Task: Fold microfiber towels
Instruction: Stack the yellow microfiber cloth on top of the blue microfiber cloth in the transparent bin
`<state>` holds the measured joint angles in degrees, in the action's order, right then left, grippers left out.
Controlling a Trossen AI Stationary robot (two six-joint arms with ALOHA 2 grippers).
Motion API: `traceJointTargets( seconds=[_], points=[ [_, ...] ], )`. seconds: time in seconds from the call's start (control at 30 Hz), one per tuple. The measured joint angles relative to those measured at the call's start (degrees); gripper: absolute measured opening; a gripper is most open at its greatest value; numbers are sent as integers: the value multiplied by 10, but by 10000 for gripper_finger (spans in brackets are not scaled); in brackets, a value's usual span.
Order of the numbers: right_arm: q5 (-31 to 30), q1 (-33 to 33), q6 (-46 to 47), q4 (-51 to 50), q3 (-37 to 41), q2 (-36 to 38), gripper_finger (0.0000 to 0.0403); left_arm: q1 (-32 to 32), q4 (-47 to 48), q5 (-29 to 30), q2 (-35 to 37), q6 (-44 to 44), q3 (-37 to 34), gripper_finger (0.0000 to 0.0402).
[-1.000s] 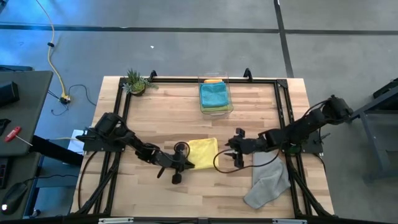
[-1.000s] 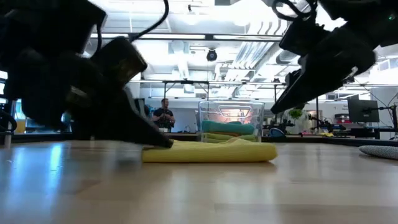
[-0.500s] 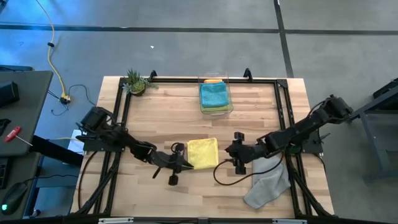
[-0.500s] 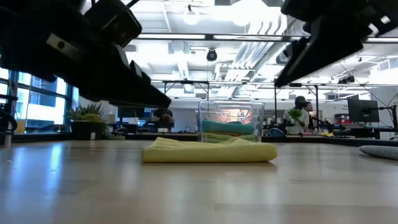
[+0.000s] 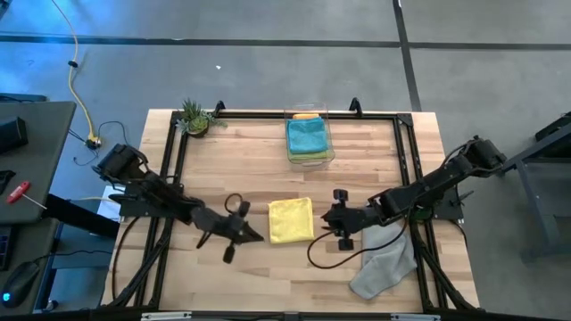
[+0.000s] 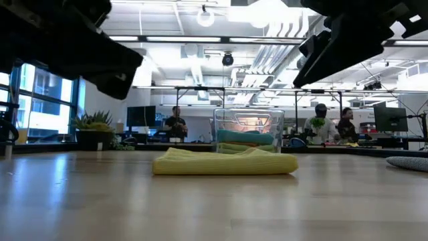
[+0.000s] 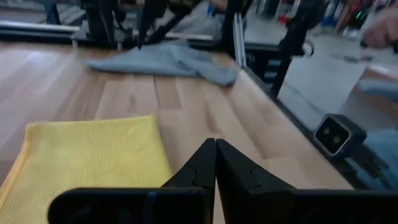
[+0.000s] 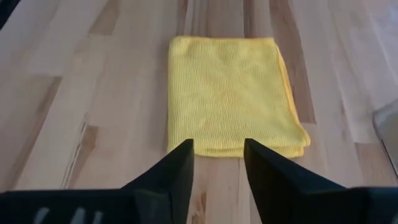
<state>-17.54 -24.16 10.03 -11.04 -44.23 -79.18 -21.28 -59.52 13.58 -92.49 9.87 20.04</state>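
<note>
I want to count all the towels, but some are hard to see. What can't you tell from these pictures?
- Clear bin, high view: teal towel covers the stack; only an orange edge and a lime green edge peek out.
- Same bin, low view: its glare blurs the lower layers.
- Grey towel, low view: cut off by the picture's edge.
- Yellow towel: its number of folded layers can't be counted.

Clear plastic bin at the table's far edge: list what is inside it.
The clear plastic bin holds a stack of folded towels: teal towel on top, lime green towel under it, orange towel peeking out behind. Anything deeper in the stack is covered.
</note>
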Motion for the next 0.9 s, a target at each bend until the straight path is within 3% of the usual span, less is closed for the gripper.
traceJointTargets(
  seconds=[0.13, 0.33, 0.53, 0.67, 0.9],
  points=[
    [-19, 2, -1, 25, 0, 0, 111, 10, -81, -14, 0, 10, -43, 0],
    [-9, 5, 2, 53, 0, 0, 68, 31, -100, -14, 0, 19, -69, 0],
    [-20, 15, 79, -83, -57, -27, 41, 47, -100, -51, 0, 10, -71, 0],
    [-9, 21, 109, -123, -100, -66, 58, 65, -96, -63, 0, 10, -71, 0],
    [30, 6, 110, -156, -168, -136, 138, 99, -94, -53, -1, 9, -68, 0]
  ],
)
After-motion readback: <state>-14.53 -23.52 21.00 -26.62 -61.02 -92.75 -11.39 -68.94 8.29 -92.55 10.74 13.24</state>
